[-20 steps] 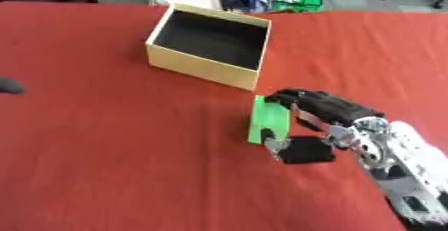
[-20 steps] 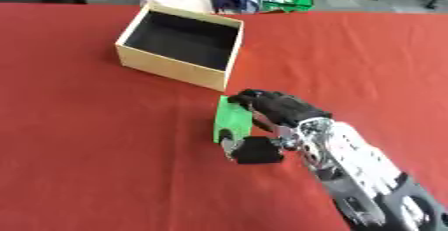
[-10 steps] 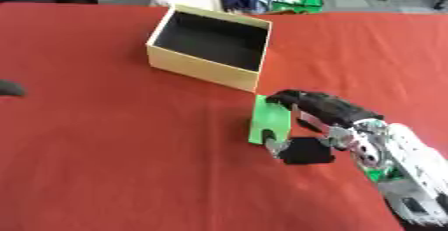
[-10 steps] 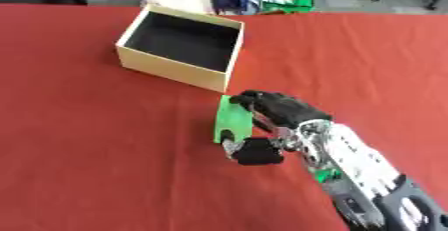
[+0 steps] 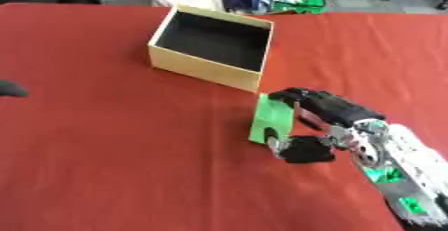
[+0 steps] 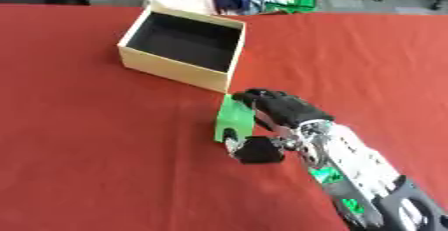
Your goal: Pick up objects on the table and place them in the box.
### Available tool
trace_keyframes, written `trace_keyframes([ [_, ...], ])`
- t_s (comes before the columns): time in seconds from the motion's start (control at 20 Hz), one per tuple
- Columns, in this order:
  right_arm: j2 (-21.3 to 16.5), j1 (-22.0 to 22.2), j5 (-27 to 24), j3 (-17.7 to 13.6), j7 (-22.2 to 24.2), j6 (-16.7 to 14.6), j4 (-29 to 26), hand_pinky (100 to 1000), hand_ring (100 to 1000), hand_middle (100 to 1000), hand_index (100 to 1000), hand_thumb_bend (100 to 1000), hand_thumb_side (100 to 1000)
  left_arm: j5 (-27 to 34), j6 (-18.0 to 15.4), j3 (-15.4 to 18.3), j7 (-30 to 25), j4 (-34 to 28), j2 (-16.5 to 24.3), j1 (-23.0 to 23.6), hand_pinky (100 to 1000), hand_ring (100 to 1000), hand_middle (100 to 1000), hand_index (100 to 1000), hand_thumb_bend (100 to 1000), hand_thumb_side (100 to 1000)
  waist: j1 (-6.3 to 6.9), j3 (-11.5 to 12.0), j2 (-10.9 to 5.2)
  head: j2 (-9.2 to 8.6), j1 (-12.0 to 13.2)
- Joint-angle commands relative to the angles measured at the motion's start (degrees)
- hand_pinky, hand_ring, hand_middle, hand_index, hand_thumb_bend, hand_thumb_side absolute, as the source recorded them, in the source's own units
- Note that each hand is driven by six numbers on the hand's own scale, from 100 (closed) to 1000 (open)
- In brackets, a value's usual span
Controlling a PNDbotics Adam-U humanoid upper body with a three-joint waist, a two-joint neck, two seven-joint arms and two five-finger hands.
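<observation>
1. Cloth point(image 5: 105, 165) of red covers the table; an open yellow box point(image 5: 213, 48) with a dark inside stands toward 12 o'clock from the middle.
2. Right hand point(image 5: 328, 120) comes in from 5 o'clock; its fingers curl over the top of a green block point(image 5: 270, 119) and its thumb presses the block's near edge, so the block is pinched between them.
3. Green block sits on the cloth just beside the box's near corner, at about 5 o'clock from it.
4. Dark tip point(image 5: 12, 89) shows at 9 o'clock on the edge; too little to tell what it is.
</observation>
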Motion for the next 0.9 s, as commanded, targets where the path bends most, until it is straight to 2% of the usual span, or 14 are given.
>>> trace_keyframes([
  [0.05,-1.4,-1.2,1.3,-0.9,1.9,1.2,-2.3,963,986,939,1000,100,666,0.2,0.0,-0.2,-0.2,-1.1,0.5,-0.7,607,592,739,894,100,534,0.91,-0.1,-0.13,-0.55,0.3],
  [0.5,-1.6,-1.8,1.2,-1.8,3.3,1.5,-3.3,976,1000,956,1000,100,719,0.2,0.1,-0.1,-0.4,-1.1,0.6,-0.6,607,592,740,894,100,534,0.88,-0.6,-0.21,-0.85,0.7],
  [0.7,-1.5,-2.1,1.7,-2.3,3.1,2.0,-3.4,976,1000,955,1000,100,714,0.3,0.2,-0.1,-0.6,-1.1,0.6,-0.7,607,592,740,894,100,535,0.87,-0.6,-0.18,-0.98,0.7],
  [0.9,-1.4,-2.6,0.4,-2.2,3.1,2.1,-2.8,972,1000,953,1000,100,738,0.4,0.2,-0.2,-0.6,-1.1,0.5,-0.7,607,592,741,895,100,535,0.83,-0.4,-0.09,-0.9,0.6],
])
